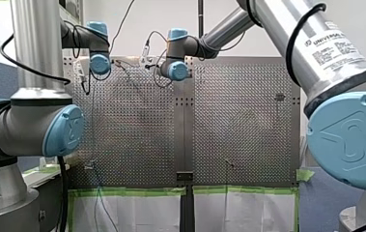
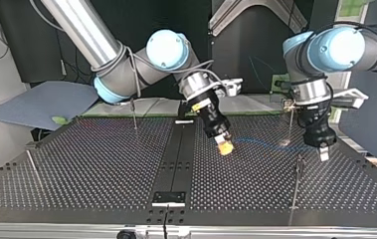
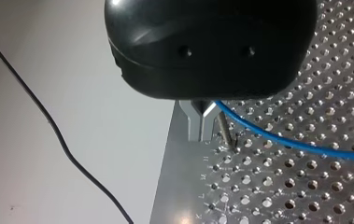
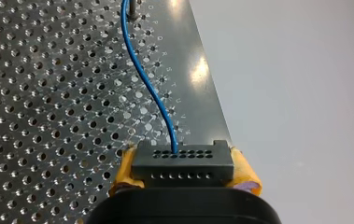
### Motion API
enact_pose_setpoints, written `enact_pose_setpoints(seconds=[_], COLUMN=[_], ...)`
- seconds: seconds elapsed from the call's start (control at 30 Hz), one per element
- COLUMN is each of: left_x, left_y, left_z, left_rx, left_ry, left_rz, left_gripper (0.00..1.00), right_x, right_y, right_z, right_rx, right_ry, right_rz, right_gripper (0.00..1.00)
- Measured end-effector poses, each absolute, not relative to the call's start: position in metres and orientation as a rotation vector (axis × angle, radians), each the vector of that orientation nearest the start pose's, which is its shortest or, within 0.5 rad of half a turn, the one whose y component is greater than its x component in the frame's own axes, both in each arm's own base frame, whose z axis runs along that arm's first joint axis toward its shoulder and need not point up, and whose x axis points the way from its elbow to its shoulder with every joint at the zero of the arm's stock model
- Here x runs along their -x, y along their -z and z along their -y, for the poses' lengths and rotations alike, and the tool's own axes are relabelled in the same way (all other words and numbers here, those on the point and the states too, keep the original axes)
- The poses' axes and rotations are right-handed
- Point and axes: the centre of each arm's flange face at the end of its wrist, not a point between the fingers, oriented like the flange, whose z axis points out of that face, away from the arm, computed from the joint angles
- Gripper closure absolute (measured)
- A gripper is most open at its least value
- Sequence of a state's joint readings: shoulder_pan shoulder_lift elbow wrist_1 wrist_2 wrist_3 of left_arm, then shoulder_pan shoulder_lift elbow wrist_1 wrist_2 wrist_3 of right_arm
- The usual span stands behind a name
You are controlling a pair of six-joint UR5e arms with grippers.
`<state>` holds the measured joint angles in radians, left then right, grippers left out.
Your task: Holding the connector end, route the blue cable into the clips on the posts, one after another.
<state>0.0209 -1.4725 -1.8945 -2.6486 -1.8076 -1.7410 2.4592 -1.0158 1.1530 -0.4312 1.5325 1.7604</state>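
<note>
Perforated table (image 2: 101, 164): in order. The right gripper (image 2: 224, 145) has its yellow pads clamped on the black connector (image 4: 182, 163), low over the table's middle. The blue cable (image 4: 149, 91) runs from the connector across to the left gripper (image 3: 203, 122), which appears pinched shut on it just beside a thin post (image 3: 223, 130). Recommendation: keep the span lightly taut, lower it squarely onto the clip, and avoid tugging the connector.

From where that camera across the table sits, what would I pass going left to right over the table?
Thin post by the edge → second post at the back → my right arm's yellow fingers → blue cable → my left arm.
</note>
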Motion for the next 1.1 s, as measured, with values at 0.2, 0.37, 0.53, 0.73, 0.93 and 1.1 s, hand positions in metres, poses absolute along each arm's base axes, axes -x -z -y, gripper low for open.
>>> enact_pose_setpoints(seconds=[0.2,0.37,0.53,0.73,0.93,1.1], left_x=[-0.475,-0.486,-0.49,-0.498,-0.507,-0.511], left_y=[-0.433,-0.441,-0.445,-0.438,-0.435,-0.434], left_z=[0.098,0.093,0.086,0.081,0.079,0.08], left_rx=[0.32,0.323,0.329,0.326,0.314,0.303], left_ry=[-0.01,-0.018,-0.024,-0.024,-0.014,-0.001], left_rz=[-1.262,-1.26,-1.252,-1.267,-1.277,-1.282], left_gripper=[1.0,1.0,1.0,1.0,1.0,1.0], right_x=[-0.667,-0.675,-0.682,-0.69,-0.692,-0.692], right_y=[-0.403,-0.397,-0.402,-0.409,-0.41,-0.409], right_z=[0.364,0.371,0.376,0.38,0.381,0.383], right_rx=[1.942,1.955,1.957,1.94,1.936,1.937], right_ry=[2.791,2.767,2.763,2.779,2.782,2.783], right_rz=[-0.848,-0.861,-0.861,-0.847,-0.844,-0.848], right_gripper=[1.0,1.0,1.0,1.0,1.0,1.0])
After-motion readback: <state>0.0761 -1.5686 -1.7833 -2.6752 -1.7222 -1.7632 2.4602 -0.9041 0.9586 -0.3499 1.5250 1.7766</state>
